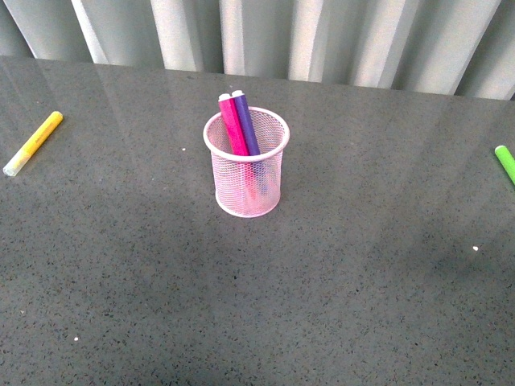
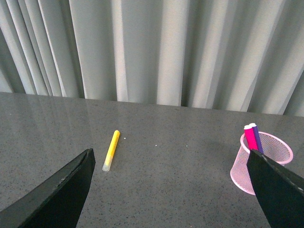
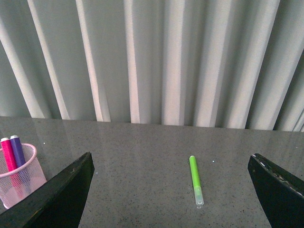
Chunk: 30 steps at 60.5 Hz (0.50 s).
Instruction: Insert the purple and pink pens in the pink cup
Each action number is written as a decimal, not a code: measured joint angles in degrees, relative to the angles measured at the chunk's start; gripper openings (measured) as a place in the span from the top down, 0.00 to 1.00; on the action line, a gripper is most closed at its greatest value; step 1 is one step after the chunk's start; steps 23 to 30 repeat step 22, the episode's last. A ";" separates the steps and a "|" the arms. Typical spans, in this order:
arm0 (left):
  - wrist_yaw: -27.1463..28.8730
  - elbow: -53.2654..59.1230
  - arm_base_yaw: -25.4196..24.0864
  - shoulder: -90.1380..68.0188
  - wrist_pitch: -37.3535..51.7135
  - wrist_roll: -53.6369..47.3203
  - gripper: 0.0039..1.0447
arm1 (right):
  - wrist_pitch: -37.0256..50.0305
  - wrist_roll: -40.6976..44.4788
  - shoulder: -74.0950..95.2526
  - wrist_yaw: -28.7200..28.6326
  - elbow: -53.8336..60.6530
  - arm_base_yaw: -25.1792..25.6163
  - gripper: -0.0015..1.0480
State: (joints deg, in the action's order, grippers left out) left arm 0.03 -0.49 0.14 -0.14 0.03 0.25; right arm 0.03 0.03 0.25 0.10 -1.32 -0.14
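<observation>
The pink cup [image 1: 247, 173] stands upright in the middle of the dark table. Inside it lean the pink pen [image 1: 232, 125] and the purple pen [image 1: 245, 122], side by side, tops above the rim. The left wrist view shows the cup [image 2: 266, 161] with both pens [image 2: 252, 137] beside one black finger. In the right wrist view the cup [image 3: 19, 178] sits by the left finger. My left gripper [image 2: 171, 190] is open and holds nothing. My right gripper [image 3: 171, 190] is open and holds nothing. Neither arm shows in the front view.
A yellow marker [image 1: 33, 142] lies flat at the table's left side. A green marker [image 1: 506, 163] lies at the right edge of the front view, and between my right fingers, well beyond them, as the green marker [image 3: 195, 179]. Pale curtains [image 1: 265, 36] hang behind the table.
</observation>
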 joint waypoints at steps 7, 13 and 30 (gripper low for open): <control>0.00 0.00 0.00 0.00 0.00 0.00 0.06 | 0.00 0.00 0.00 0.00 0.00 0.00 0.07; 0.00 0.00 0.00 0.00 0.00 0.00 0.06 | 0.00 0.00 0.00 0.00 0.00 0.00 0.07; 0.00 0.00 0.00 0.00 0.00 0.00 0.06 | 0.00 0.00 0.00 0.00 0.00 0.00 0.07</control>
